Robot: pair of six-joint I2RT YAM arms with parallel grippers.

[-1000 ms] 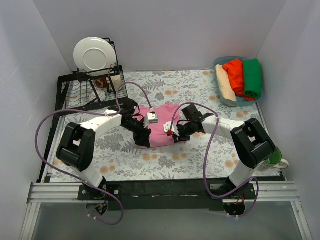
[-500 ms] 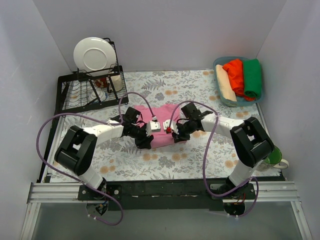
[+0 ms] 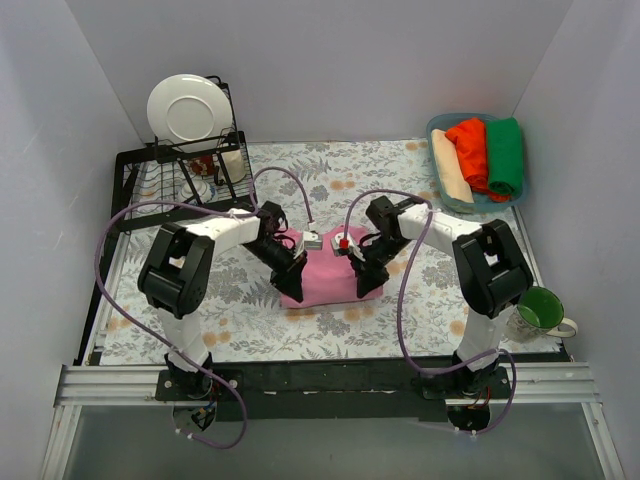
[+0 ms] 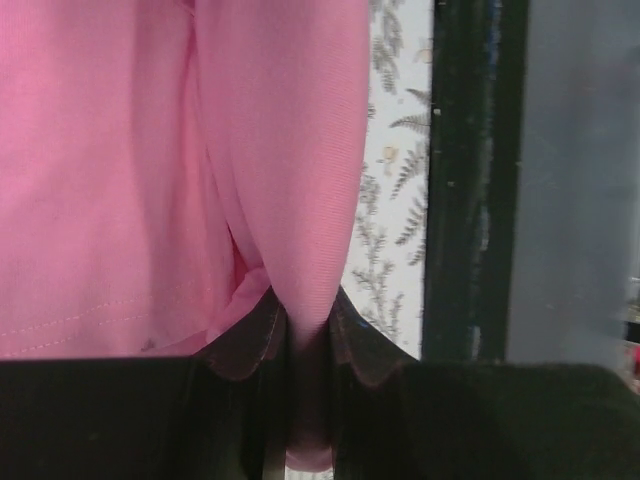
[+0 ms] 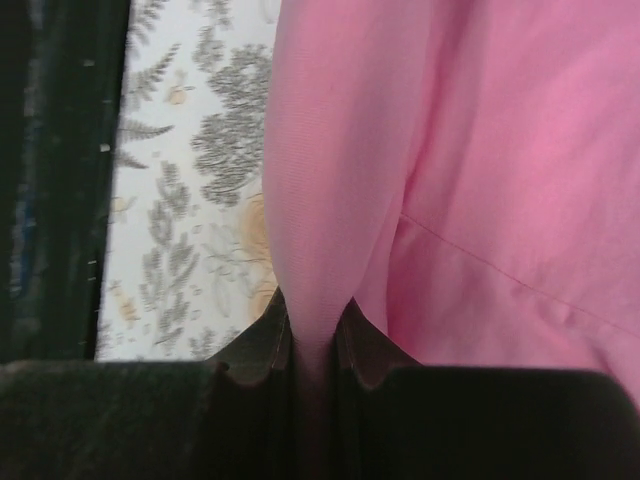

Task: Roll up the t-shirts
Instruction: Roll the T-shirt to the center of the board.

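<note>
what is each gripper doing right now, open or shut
Left gripper: shut, pinching a fold of the pink t-shirt.
Right gripper: shut, pinching another fold of the same shirt.

No text, label, brand, number or sign can be read in any of the three views.
</note>
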